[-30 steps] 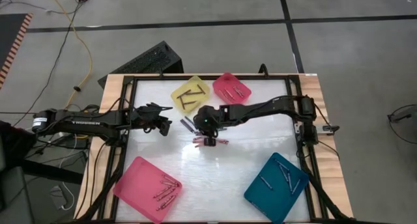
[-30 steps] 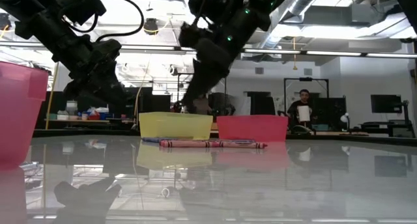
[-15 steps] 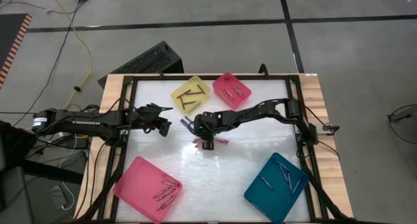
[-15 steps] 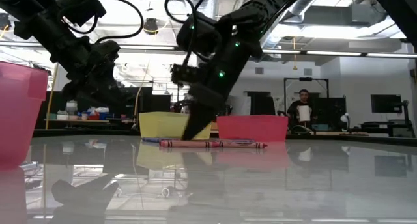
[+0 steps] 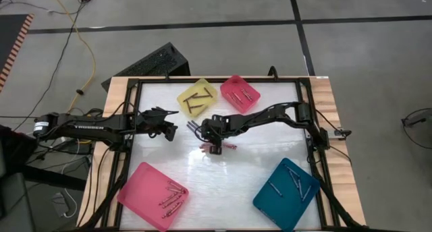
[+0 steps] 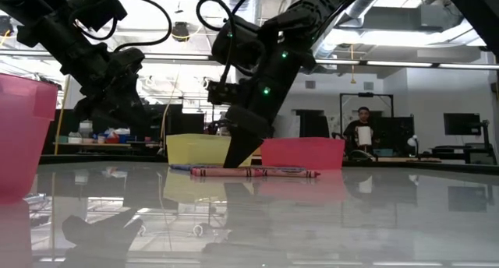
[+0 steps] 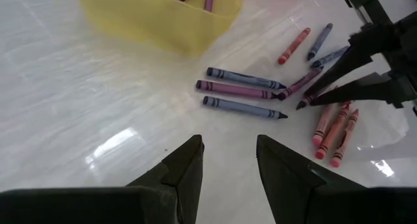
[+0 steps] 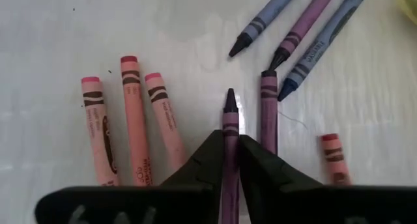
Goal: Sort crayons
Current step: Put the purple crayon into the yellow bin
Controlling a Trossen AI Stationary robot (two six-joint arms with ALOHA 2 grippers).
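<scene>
Lying between claw tips, slim purple crayon (image 8: 229, 129)

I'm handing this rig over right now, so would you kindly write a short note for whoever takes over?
Right gripper: down at the table's middle, fingers pinching a purple crayon that lies on the table.
Left gripper: open, empty, waiting just left of the loose pile.
Sorted: crayons already lie in the yellow tray, small pink tray, large pink tray and teal tray.
Left: the loose crayons at mid-table, four orange-pink ones and several blue and purple ones, all need tray places.
</scene>
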